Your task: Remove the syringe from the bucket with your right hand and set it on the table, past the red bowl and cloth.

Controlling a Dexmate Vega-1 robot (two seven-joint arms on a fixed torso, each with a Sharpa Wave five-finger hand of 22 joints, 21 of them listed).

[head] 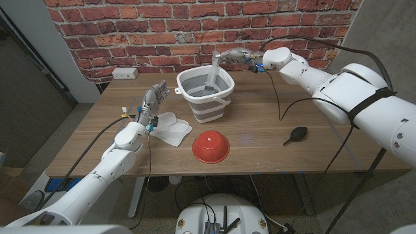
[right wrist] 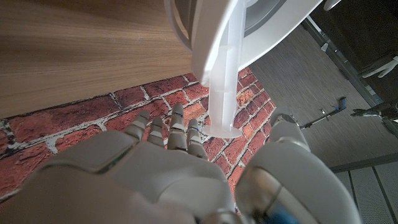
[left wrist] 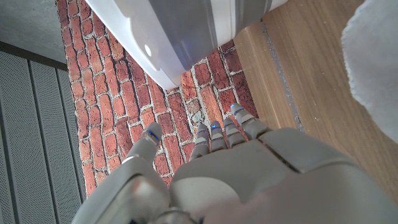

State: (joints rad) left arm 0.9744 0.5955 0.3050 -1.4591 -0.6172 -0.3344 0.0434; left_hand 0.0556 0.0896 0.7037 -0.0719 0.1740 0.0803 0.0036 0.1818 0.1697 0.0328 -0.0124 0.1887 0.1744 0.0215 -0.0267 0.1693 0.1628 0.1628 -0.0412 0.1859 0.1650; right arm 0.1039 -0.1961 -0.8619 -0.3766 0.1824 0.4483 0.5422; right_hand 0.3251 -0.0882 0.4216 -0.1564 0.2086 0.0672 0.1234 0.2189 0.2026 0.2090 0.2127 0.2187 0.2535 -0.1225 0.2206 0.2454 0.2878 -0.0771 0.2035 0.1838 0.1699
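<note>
A clear syringe [head: 215,71] stands tilted inside the white-and-grey collapsible bucket [head: 206,97], its top sticking out above the back rim. My right hand [head: 237,57] reaches in from the right at the height of the syringe's top. In the right wrist view the syringe [right wrist: 224,81] and its flange lie between the fingers [right wrist: 171,130] and the thumb, with a gap on each side. The bucket's rim [right wrist: 267,25] is just beyond. My left hand [head: 154,101] stands upright and holds nothing, left of the bucket, fingers spread [left wrist: 214,134].
A red bowl [head: 210,145] sits upside down in front of the bucket, with a white cloth [head: 170,128] to its left, near my left hand. A black rubber bulb [head: 296,134] lies on the right side of the table [head: 260,123]. A brick wall stands behind.
</note>
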